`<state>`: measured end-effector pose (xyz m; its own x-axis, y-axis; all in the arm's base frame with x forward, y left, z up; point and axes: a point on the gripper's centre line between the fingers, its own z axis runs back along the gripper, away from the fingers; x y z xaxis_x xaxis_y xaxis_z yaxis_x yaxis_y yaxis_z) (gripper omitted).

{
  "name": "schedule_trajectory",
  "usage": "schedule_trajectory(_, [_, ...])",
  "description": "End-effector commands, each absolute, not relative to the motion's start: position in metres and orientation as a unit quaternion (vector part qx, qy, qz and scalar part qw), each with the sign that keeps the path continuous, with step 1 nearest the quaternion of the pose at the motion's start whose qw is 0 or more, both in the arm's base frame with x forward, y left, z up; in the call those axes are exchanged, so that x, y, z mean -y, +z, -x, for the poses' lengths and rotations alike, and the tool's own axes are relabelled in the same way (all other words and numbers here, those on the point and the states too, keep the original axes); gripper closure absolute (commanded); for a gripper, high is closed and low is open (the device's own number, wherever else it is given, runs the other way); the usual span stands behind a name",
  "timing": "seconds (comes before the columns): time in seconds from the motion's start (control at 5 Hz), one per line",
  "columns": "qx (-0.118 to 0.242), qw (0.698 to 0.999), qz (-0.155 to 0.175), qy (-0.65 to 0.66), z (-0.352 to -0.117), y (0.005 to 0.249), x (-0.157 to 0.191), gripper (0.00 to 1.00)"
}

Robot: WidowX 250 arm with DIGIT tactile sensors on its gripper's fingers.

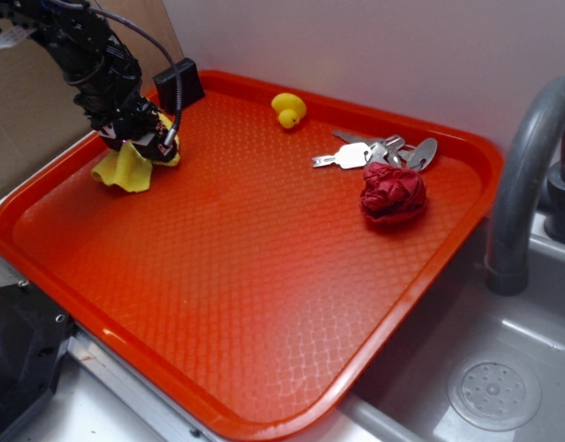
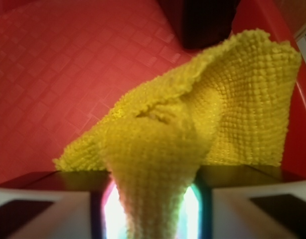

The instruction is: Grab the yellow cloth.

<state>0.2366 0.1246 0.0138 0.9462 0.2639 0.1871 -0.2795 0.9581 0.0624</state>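
Gripper [image 1: 140,138] at the red tray's [image 1: 264,419] far left corner, jaws clamped on the yellow cloth [image 2: 203,119]: grasp apparently secured; next comes a steady upward lift.

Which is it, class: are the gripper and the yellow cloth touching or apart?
Touching. The wrist view shows the yellow cloth pinched between the fingers of the gripper, its fold running down into them.

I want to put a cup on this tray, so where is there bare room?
The tray's whole near half is bare, from the left rim to the corner by the sink. The far side is crowded: gripper shut on the cloth far left, duck, keys and red ball far right.
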Motion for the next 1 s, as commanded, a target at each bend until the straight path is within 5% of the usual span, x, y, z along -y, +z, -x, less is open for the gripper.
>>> schedule_trajectory(0.0, [0.087, 0.986, -0.044, 0.137, -0.229, 0.023, -0.129, 1.00])
schedule_trajectory(0.2, [0.095, 0.986, -0.047, 0.125, -0.221, 0.062, -0.117, 1.00])
schedule_trajectory(0.4, [0.161, 0.984, -0.037, 0.073, -0.217, 0.110, -0.082, 1.00])
schedule_trajectory(0.8, [0.158, 0.987, 0.042, 0.013, -0.236, 0.214, -0.020, 1.00])
